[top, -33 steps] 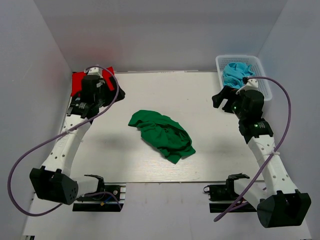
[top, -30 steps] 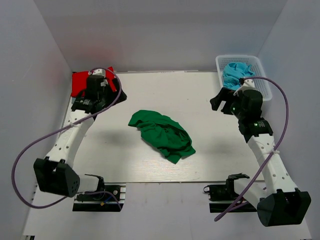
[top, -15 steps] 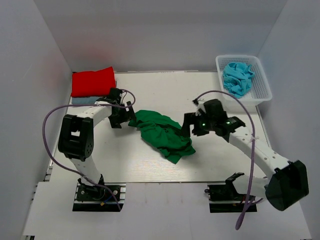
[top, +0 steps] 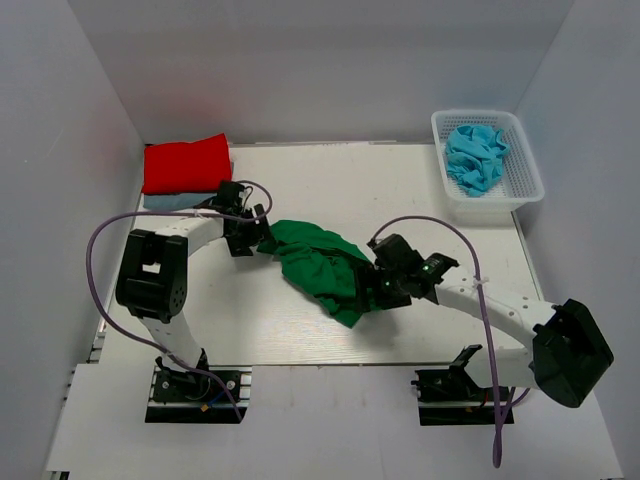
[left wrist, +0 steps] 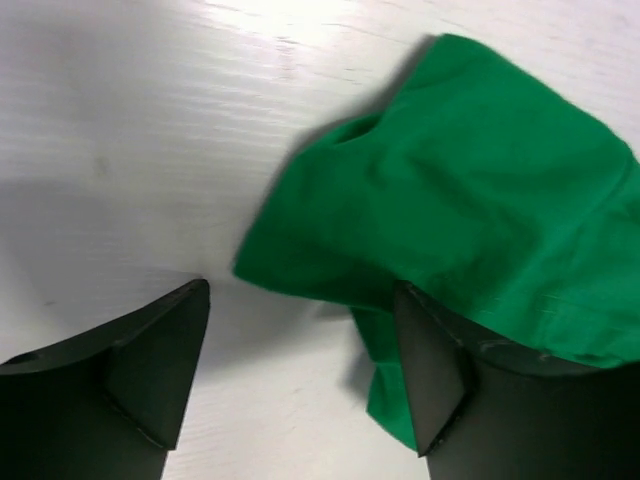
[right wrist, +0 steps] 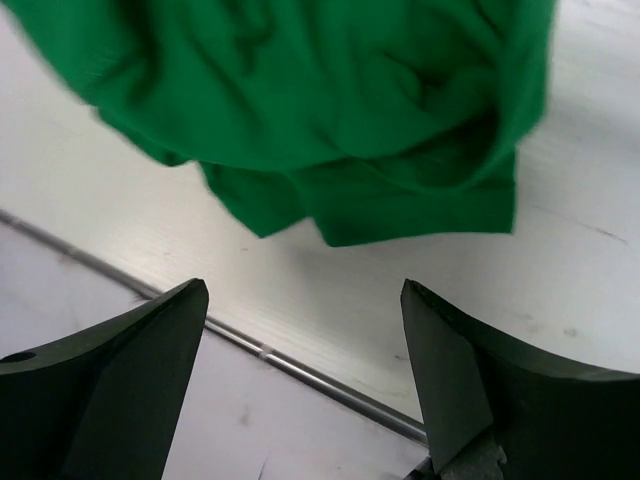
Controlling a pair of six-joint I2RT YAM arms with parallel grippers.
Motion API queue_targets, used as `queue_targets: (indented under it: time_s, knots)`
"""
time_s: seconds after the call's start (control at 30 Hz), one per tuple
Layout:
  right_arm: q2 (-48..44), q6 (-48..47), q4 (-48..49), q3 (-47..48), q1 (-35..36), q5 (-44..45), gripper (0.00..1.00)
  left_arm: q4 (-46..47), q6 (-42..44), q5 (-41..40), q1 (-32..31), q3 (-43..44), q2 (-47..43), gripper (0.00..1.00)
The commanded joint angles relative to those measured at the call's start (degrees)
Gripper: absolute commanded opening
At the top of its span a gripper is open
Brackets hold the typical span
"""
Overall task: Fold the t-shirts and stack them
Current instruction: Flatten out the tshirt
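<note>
The left gripper [left wrist: 300, 296] stands spread low over the table [top: 330, 180], with the far-left corner of the dark green t-shirt [top: 320, 265] lying between its jaws and not yet pinched. The right gripper [right wrist: 303, 292] is also spread, its jaws open toward the shirt's near-right hem and holding nothing. The green shirt lies crumpled mid-table, so its folding looks barely begun; the arms seem to be lining up to take two edges and spread it flat. At the far-left corner a red t-shirt [top: 185, 165] sits folded on a pale blue one [top: 165, 202], which suggests two are done. A turquoise shirt [top: 475, 155] waits bunched in the white basket [top: 440, 150] at the far right. Bare table lies on all sides of the green shirt, widest toward the back and right. The table's near edge [right wrist: 270, 352] runs close to the hem by the right gripper, so there is less room to pull that way.
</note>
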Motion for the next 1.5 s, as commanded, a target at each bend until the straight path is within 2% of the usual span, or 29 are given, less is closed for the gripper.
queue_targets:
  time_s: [0.0,0.03,0.07,0.1,0.13,0.23,0.27,0.3,0.33,0.5,0.6,0.63,0.73,0.87,1.0,1.1,1.23,1.27,1.3,1.43,1.47]
  knots:
    - [-1.89,5.32,-0.79,-2.08,0.20,8.67,0.83,3.73,-0.46,5.92,-1.70,-3.94,1.12,0.82]
    - [-1.98,5.85,-1.22,-2.78,0.20,11.21,0.83,4.44,-0.46,6.63,-1.70,-4.55,1.12,0.78]
    - [-3.20,6.82,-1.75,-2.96,0.03,12.89,0.90,5.06,-0.46,7.16,-2.49,-5.86,1.12,0.75]
    - [-3.74,8.91,-2.10,-3.40,-0.24,16.73,0.90,5.58,-0.46,7.77,-3.36,-6.57,0.60,0.72]
    - [-4.00,9.63,-3.50,-3.58,-0.24,17.81,0.90,6.28,-0.46,7.78,-3.37,-7.10,0.59,0.64]
    - [-6.98,13.49,-5.79,-3.58,-1.03,21.51,0.90,5.25,-0.46,7.78,-4.51,-7.64,1.20,0.37]
    - [-7.52,14.72,-7.10,-4.28,-1.12,22.30,0.90,4.72,-0.46,5.95,-4.51,-7.03,1.21,0.14]
    - [-8.74,15.26,-7.38,-4.63,-1.81,23.35,0.90,4.19,-0.98,4.80,-5.12,-7.02,1.21,0.04]
    - [-9.62,15.87,-7.64,-4.98,-1.91,23.97,0.90,3.57,-1.86,3.57,-5.13,-6.41,1.21,0.00]
    - [-10.69,16.58,-9.05,-5.51,-4.10,24.33,0.90,2.52,-3.26,-2.84,-5.13,-5.88,-3.44,0.00]
    - [-8.24,16.23,-8.44,-4.55,-5.59,24.68,0.88,1.20,-3.89,-7.68,-5.13,-5.27,-8.97,0.00]
    - [-6.92,13.36,-7.39,-4.46,-5.43,23.81,0.88,0.15,-4.41,-9.17,-5.13,-5.26,-11.25,0.00]
    - [-1.66,9.47,-5.10,-2.62,-5.51,24.76,0.90,-2.66,-4.41,-11.02,-4.60,-3.78,-13.55,0.00]
    - [1.95,5.52,0.87,-1.82,-5.43,21.19,0.90,-3.73,-3.80,-11.56,-4.60,-3.24,-14.08,0.00]
    - [6.00,5.07,5.45,-1.21,-5.34,19.23,0.90,-4.26,-3.80,-12.08,-4.60,-3.76,-14.08,0.00]
    - [8.55,4.54,6.51,-0.77,-5.25,17.83,0.87,-4.26,-3.80,-12.61,-4.60,-4.38,-15.14,0.00]
    - [9.35,3.14,7.56,-2.43,-5.25,16.07,0.75,-4.26,-3.27,-13.23,-4.60,-4.38,-15.84,0.00]
    - [9.35,3.13,8.00,-3.13,-5.25,15.89,0.66,-4.26,-3.27,-13.84,-4.60,-4.38,-16.45,0.00]
    - [8.83,2.96,8.26,-3.92,-5.08,14.24,0.62,-4.26,-2.66,-13.84,-4.60,-3.86,-16.46,0.00]
    - [7.77,3.48,11.42,-7.27,-5.25,11.85,0.51,-4.26,-2.13,-13.84,-4.60,-3.33,-17.07,0.00]
    - [7.77,3.05,13.08,-8.75,-5.16,11.76,0.38,-3.73,-2.13,-13.32,-4.60,-3.33,-17.07,0.00]
